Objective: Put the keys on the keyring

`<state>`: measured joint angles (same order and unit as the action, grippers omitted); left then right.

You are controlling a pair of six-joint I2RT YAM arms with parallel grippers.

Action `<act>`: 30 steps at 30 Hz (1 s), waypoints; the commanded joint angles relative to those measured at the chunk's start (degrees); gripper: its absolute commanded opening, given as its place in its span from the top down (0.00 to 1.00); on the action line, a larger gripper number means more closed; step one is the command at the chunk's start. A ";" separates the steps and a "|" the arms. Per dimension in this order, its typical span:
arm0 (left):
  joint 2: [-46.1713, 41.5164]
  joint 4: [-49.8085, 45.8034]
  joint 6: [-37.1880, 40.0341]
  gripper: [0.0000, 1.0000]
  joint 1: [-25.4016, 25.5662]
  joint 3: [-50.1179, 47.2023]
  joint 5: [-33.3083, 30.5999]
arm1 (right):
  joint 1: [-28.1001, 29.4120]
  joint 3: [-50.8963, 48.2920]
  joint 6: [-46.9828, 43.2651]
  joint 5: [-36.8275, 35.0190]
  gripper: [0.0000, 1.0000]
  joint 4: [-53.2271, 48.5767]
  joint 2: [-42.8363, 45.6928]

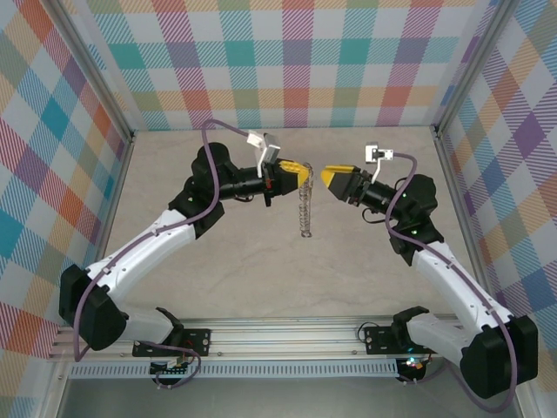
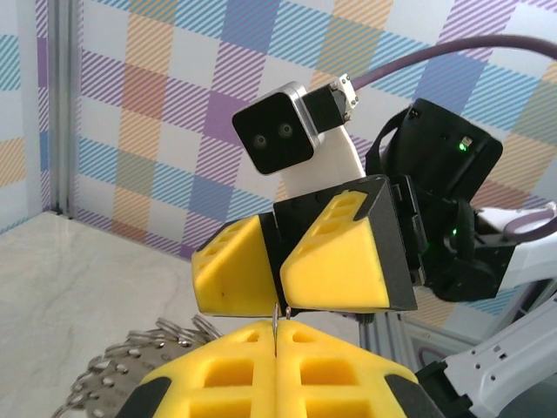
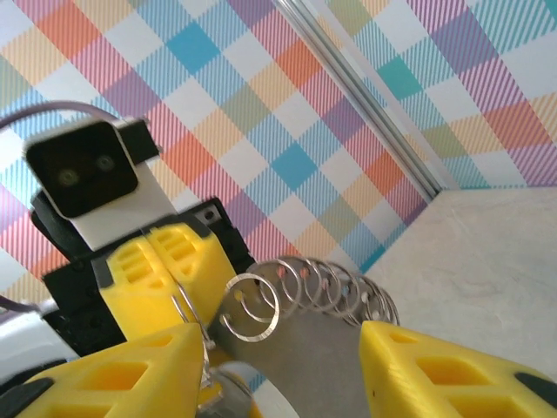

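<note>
**A:** Where is the keyring [image 1: 305, 212]?

**B:** It is in the air over the middle of the table [image 1: 218, 261], a little nearer the far edge than the near one. The left gripper [image 1: 305, 174] has it. Seen from above, it trails from the fingertips towards the near edge as a thin, bumpy silver strand.

**A:** Does the lower end reach the surface?

**B:** I can't tell from above.

**A:** How firm is the left hand's hold?

**B:** In its own wrist view, the left gripper [image 2: 275, 335] has its yellow fingers pressed together, with a thin metal edge pinched in the seam. The beaded loops of the keyring [image 2: 113, 370] curve away at the lower left.

**A:** And what about the right arm?

**B:** The right gripper [image 1: 326, 177] faces the left one tip to tip. They are near each other but apart, with a small gap between the yellow ends. The keyring hangs just on the left gripper's side of that gap.

**A:** Is the right gripper holding anything?

**B:** In its wrist view, its two fingers [image 3: 130, 374] are spread wide, and the right gripper [image 3: 280, 340] has nothing clamped between them. Straight ahead is the left gripper [image 3: 170, 279], and the keyring [image 3: 305, 287] fans out from it as a row of overlapping wire circles. A small silvery piece [image 3: 213, 387] sits beside the right gripper's left-hand finger, but I can't tell what it is.

**A:** How does the right gripper look from the left wrist?

**B:** The right gripper [image 2: 280, 270] is just above the left fingertips, with its pads showing a narrow slit between them.
</note>
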<state>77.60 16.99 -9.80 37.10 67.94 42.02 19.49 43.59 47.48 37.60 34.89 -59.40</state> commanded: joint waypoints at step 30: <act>2.00 11.51 -7.39 1.00 0.87 -0.46 2.17 | 5.17 -3.43 6.13 -3.03 0.74 15.42 -2.73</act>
<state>79.70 24.16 -16.73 37.10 66.94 43.00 24.12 40.38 53.60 34.50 47.99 -61.95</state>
